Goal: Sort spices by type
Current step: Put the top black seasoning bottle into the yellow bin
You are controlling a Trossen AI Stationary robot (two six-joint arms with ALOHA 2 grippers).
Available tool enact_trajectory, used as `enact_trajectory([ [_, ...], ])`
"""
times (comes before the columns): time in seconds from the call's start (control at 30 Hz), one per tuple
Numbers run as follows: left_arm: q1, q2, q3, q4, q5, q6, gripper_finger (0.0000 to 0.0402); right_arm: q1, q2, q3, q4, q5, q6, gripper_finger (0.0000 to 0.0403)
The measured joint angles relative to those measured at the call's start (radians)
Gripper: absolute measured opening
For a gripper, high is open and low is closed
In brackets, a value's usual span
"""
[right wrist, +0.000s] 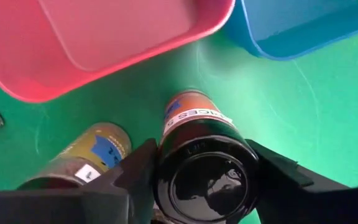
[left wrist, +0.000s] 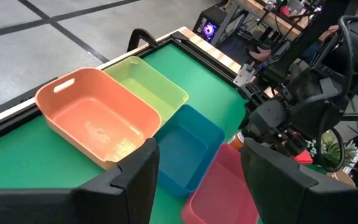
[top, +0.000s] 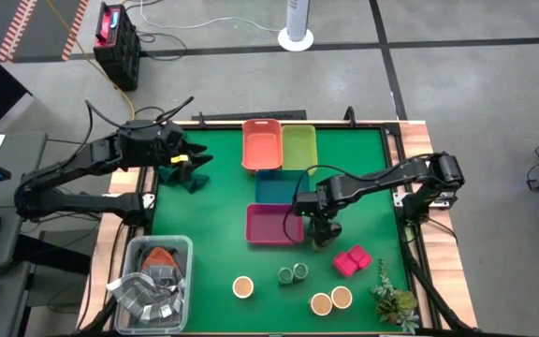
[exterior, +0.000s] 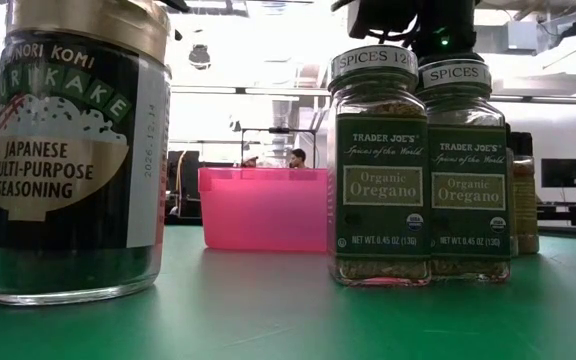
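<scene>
While the left gripper waits with its fingers apart over the table's nine o'clock edge, the right gripper hangs just off the three o'clock side of the pink tray, clamped on a black-lidded jar with an orange label. A second black-lidded jar with a yellow label stands close beside it on the green table.

Four trays sit together at the table's centre: the orange tray and the yellow-green tray toward twelve o'clock, the blue tray below them, the pink one toward six. All four look empty.

The two green-lidded oregano jars stand touching at six o'clock of the pink tray. The pink blocks lie at their two o'clock. One tan-topped jar stands toward seven o'clock, and two more tan-topped jars stand toward five. A clear bin at the eight o'clock corner holds grey pieces and something orange.
</scene>
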Motion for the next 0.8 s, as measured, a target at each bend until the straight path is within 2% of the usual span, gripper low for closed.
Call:
enact_trajectory([
  [0.43, 0.0, 0.0, 0.0, 0.001, 0.005, -0.005, 0.0216, -0.053, 0.0, 0.165, -0.178, 0.004, -0.082, 0.0232],
  [0.63, 0.0, 0.0, 0.0, 0.001, 0.031, -0.004, 0.0216, -0.148, -0.005, 0.261, -0.354, 0.045, -0.144, 0.0232],
  [0.8, 0.002, 0.005, 0.0, 0.001, 0.029, -0.008, 0.0216, -0.273, -0.035, 0.314, -0.369, 0.046, -0.229, 0.0233],
])
